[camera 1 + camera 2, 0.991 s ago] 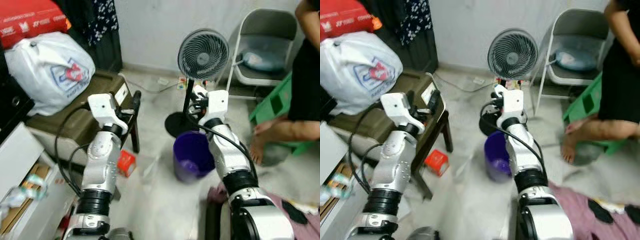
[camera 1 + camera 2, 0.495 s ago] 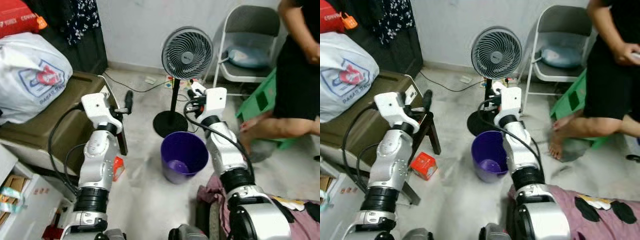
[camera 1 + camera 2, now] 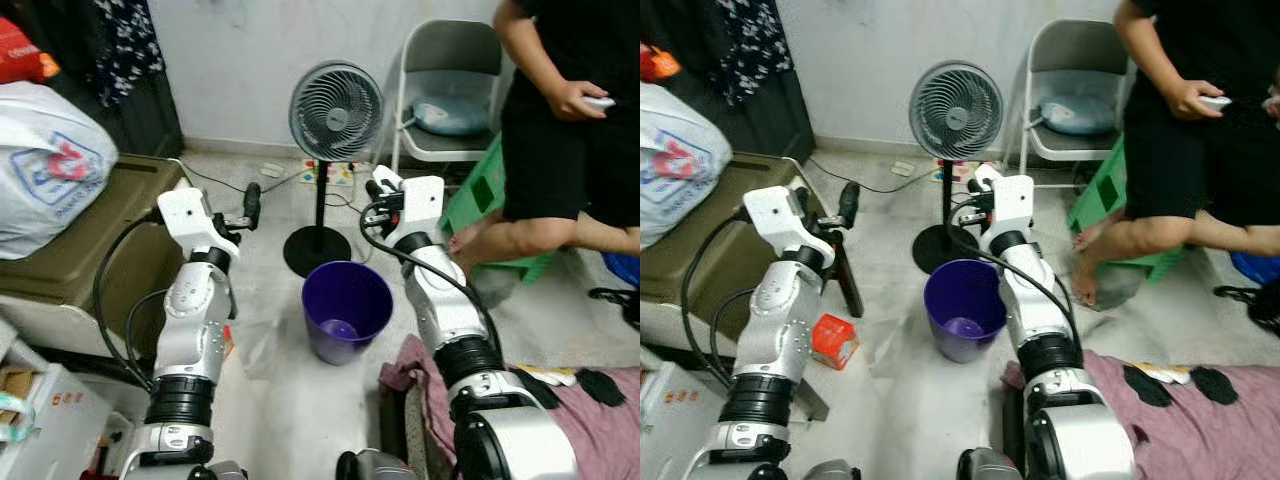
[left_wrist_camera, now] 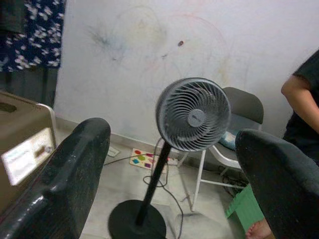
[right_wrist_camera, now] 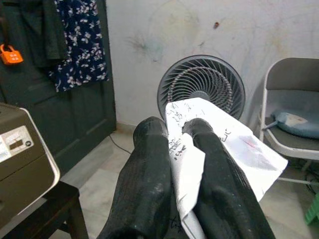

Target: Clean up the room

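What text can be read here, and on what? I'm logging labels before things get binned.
None reads clearly.
White paper scrap pinched in the right hand: handwriting, too small to read.
White plastic bag with red and blue logo: print blurred.
Round grey fan: hub badge too small.
Brown machine: pale label panel illegible.
Red box on the floor: print illegible.

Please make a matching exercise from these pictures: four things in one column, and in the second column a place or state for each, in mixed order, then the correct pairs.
Things:
1. paper
2. bin
3. cushion
4. red box

Places or states:
A. on the floor beside the left arm
B. on the folding chair
C. pinched in the right tool
D. on the floor in front of the fan, open and purple

Pairs: 1-C, 2-D, 3-B, 4-A
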